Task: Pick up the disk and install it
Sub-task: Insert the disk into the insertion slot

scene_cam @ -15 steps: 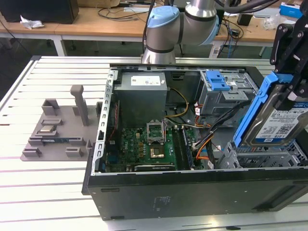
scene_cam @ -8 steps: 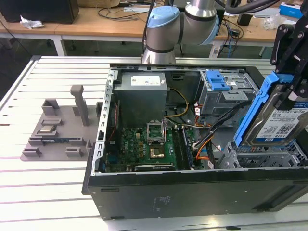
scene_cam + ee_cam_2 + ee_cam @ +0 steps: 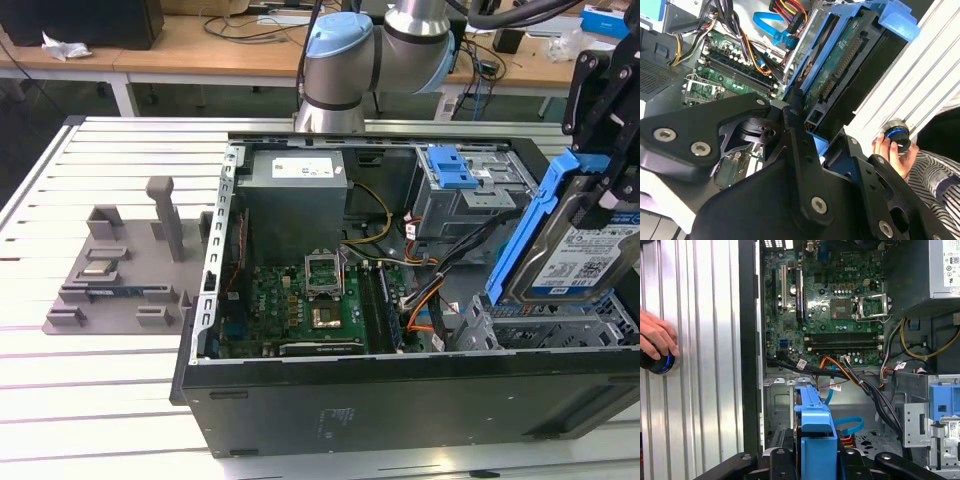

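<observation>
Where the black gripper comes in at the exterior view's right edge, its jaws are clamped on the disk, which hangs tilted on edge above the drive cage corner of the open computer case. That view shows the disk's silver face with its blue-and-white label and the blue rail frame running up its edge; it is lifted clear of the case floor, not seated in any bay.

From the first wrist view, the disk appears end-on as a narrow blue-framed slab between the black fingers, with the metal cage floor and a blue data cable below it. The second wrist view gives the other face: the green circuit board underside of the disk inside its blue frame, held by the black linkage of the gripper.

Beyond the tool, the motherboard lies flat in the case, its empty processor socket plain in the first wrist view. A grey power supply sits at the far end, and a bare blue bracket rests on the upper bay.

Both wrist views catch a person's hand on a round blue-lit knob on the ribbed metal table. A grey fixture tray stands on the table at the exterior view's left.
</observation>
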Controlling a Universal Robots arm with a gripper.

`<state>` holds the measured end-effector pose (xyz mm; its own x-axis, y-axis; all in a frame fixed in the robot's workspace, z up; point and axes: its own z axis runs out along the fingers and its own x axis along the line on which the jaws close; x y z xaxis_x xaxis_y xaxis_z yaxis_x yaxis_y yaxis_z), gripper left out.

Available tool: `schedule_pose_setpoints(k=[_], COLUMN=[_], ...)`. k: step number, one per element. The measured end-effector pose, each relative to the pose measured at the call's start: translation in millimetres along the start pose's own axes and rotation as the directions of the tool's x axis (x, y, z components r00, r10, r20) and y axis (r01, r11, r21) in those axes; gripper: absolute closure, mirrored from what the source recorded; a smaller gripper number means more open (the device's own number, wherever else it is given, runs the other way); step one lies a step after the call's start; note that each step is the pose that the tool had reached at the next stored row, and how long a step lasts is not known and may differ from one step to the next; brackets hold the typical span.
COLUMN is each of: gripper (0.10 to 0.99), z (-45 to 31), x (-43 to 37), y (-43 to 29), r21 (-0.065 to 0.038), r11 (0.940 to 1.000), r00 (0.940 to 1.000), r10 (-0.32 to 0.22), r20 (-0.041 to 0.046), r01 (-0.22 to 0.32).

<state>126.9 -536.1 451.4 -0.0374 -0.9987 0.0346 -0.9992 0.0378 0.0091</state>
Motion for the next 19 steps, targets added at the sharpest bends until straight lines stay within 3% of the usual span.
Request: schedule_pose_setpoints(k=[7,12,19], gripper=[0.722,0.722,0.722], z=[4.4,11.3,31.3], x=[-0.2,-0.6,-1.2], y=[1.8,-2.2,0.0], r21=[0.0,0.0,0.0], r11=[1.0,1.0,1.0], r00=[1.0,1.0,1.0], r10=[0.0,0.0,0.0], r20=[-0.0005,-0.0056,-0.0055], r01=[0.0,0.0,0.0])
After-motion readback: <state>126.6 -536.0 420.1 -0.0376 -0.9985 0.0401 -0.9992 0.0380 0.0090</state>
